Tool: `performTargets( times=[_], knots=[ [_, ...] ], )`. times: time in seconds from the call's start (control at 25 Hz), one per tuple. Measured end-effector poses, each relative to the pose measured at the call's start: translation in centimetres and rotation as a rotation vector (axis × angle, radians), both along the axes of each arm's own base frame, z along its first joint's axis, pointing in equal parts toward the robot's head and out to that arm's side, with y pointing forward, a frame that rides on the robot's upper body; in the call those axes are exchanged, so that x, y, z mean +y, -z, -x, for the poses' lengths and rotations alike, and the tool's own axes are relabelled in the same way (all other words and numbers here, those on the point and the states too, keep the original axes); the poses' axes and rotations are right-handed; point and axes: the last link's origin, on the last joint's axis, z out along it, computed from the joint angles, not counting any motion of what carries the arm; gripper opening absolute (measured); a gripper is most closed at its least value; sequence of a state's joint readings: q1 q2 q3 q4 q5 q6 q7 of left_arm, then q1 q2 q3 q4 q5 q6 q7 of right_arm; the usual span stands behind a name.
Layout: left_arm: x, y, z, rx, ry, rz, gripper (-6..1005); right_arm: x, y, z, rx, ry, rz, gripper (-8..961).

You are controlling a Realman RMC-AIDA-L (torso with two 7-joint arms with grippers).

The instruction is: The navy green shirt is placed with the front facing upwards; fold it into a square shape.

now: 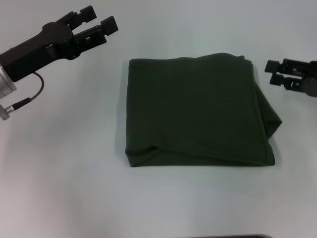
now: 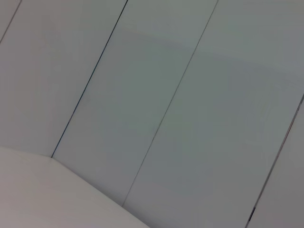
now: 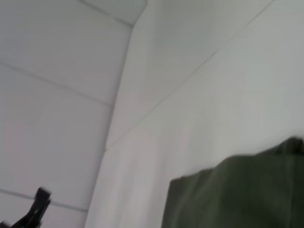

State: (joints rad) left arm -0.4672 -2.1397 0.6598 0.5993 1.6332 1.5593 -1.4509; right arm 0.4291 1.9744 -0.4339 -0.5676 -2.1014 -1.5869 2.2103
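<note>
Shirt (image 1: 198, 111) folded to a near-square bundle, flat on the white table (image 1: 64, 188), middle of the head view, lettering hidden. Layered edges showing along the right side and the near edge, where a fold bulges slightly. Also seen in the right wrist view as a dark green corner (image 3: 237, 197).

Left gripper (image 1: 95, 21) raised, off to the far left of the shirt, fingers spread, nothing held. Right gripper (image 1: 271, 72) just beyond the shirt's right edge, fingers parted, empty, not touching cloth.

Probably light, soft, limp cotton: no stiffness, prone to sag and unfold if lifted by one layer. Not fragile, not slippery against the table. Best pinched at a corner or along the stacked right edge, all layers together. Task looks all but done; only the loose right-hand fold perhaps wanting a tidy.
</note>
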Motion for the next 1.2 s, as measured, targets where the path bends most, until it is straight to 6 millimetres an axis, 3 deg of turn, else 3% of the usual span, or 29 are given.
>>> performTargets(
  times=[0.28, 0.52, 0.92, 1.2],
  knots=[
    [0.0, 0.1, -0.2, 0.007, 0.012, 0.004, 905, 2.7, 0.9, 0.4, -0.069, 0.032, -0.045, 713],
    [0.0, 0.3, -0.1, 0.011, 0.014, 0.004, 902, 3.9, 2.2, 2.1, -0.069, -0.034, -0.057, 708],
    [-0.1, 0.3, 0.2, 0.022, 0.005, -0.008, 897, 4.1, 6.3, 5.6, -0.053, -0.161, 0.053, 648],
    [-0.1, 0.2, 0.3, 0.021, 0.002, -0.010, 894, 3.9, 6.8, 4.5, -0.085, -0.112, 0.041, 596]
  ],
)
